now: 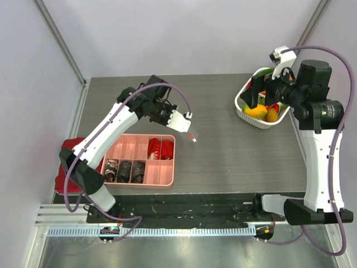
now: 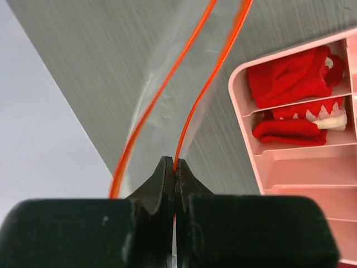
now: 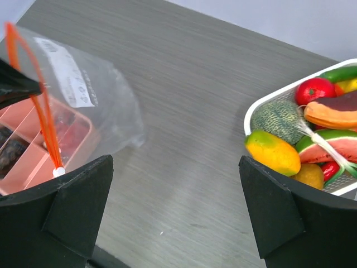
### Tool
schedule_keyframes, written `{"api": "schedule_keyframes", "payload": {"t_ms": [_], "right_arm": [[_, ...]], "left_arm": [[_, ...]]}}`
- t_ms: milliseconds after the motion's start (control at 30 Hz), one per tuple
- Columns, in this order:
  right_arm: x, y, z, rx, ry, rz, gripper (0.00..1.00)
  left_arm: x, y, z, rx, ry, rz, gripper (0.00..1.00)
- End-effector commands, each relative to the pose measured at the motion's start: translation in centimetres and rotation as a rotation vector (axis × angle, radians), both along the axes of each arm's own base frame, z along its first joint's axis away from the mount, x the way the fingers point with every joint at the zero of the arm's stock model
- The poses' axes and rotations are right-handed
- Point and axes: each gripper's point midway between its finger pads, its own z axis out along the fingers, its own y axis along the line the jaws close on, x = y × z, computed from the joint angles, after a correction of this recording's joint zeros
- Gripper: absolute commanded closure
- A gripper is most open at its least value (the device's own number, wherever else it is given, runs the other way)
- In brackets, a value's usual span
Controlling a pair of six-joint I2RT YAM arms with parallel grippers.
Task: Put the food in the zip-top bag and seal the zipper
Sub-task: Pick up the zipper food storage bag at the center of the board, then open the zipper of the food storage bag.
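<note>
From above, the left gripper (image 1: pixel 189 131) hangs over the middle of the table (image 1: pixel 234 151), just right of the tray (image 1: pixel 167 183). At its tip a short piece of the orange zipper (image 1: pixel 193 138) shows; the clear bag is hard to make out here. The right gripper (image 1: pixel 265 96) sits over the basket (image 1: pixel 241 111) at the far right, where the food (image 1: pixel 257 111) lies.

In the left wrist view, the fingers (image 2: pixel 162 184) are pressed together on one edge of the bag (image 2: pixel 167 100) at its mouth. The two zipper strips curve away from them, apart from each other. The tray's rim is beside the bag, with red crinkled pieces (image 2: pixel 290 78) in its compartments.

In the right wrist view, the right gripper's fingers (image 3: pixel 78 206) stand wide apart with nothing between them. The bag hangs at left over the tray, well apart from the basket. The food is all in the basket: a mango (image 3: pixel 273 152), a green melon (image 3: pixel 279 120), a tomato (image 3: pixel 315 89) and a watermelon slice (image 3: pixel 329 142) among it.
</note>
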Motion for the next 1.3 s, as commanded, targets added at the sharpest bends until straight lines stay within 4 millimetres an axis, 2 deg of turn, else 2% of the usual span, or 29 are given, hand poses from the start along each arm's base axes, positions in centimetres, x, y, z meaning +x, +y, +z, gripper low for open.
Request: {"api": "schedule_keyframes", "payload": {"t_ms": [0, 67, 233, 300, 333, 367, 433, 467, 567, 767, 967, 1067, 1100, 1267], "right_arm": [[-2.2, 1.7, -0.4, 0.015, 0.028, 0.130, 0.00], [-2.9, 2.8, -1.1, 0.050, 0.071, 0.193, 0.00], [-3.4, 5.4, -1.7, 0.150, 0.135, 0.278, 0.01], [-3.7, 6.9, -2.5, 0.205, 0.182, 0.314, 0.02], [-3.3, 7.5, -2.1, 0.221, 0.160, 0.326, 0.02], [-3.6, 8.7, -2.7, 0.235, 0.180, 0.358, 0.02], [-3.1, 10.3, -2.3, 0.274, 0.173, 0.377, 0.03], [-3.7, 12.0, -2.4, 0.275, 0.181, 0.423, 0.03], [-3.6, 14.1, -2.7, 0.297, 0.199, 0.459, 0.05], [-2.8, 16.4, -5.0, 0.276, 0.266, 0.483, 0.09], [-2.1, 18.7, -7.8, 0.189, 0.281, 0.498, 0.18], [-1.7, 19.3, -9.2, 0.154, 0.297, 0.499, 0.25], [-1.6, 19.4, -9.5, 0.146, 0.297, 0.499, 0.32], [-1.4, 19.5, -11.8, 0.091, 0.329, 0.478, 0.50]], "left_arm": [[-2.1, -0.6, 2.3, 0.056, -0.114, -0.210, 1.00], [-2.8, -1.1, 2.3, 0.056, -0.120, -0.257, 1.00], [-4.4, -2.0, 2.4, 0.081, -0.110, -0.342, 1.00], [-4.7, -2.7, 3.3, 0.047, -0.114, -0.367, 1.00], [-4.8, -3.0, 3.8, 0.034, -0.125, -0.383, 1.00], [-4.9, -3.2, 3.9, 0.027, -0.125, -0.400, 1.00], [-5.3, -3.6, 3.9, 0.033, -0.131, -0.427, 1.00], [-5.4, -3.8, 3.9, 0.035, -0.126, -0.434, 1.00], [-5.8, -4.2, 3.6, 0.043, -0.108, -0.452, 1.00], [-5.9, -5.1, 3.8, 0.027, -0.109, -0.470, 1.00], [-6.1, -5.6, 3.8, 0.026, -0.103, -0.484, 1.00], [-6.2, -5.7, 3.7, 0.024, -0.099, -0.486, 1.00], [-6.3, -5.7, 3.7, 0.024, -0.097, -0.487, 1.00], [-6.5, -5.7, 3.7, 0.011, -0.091, -0.483, 1.00]]}}
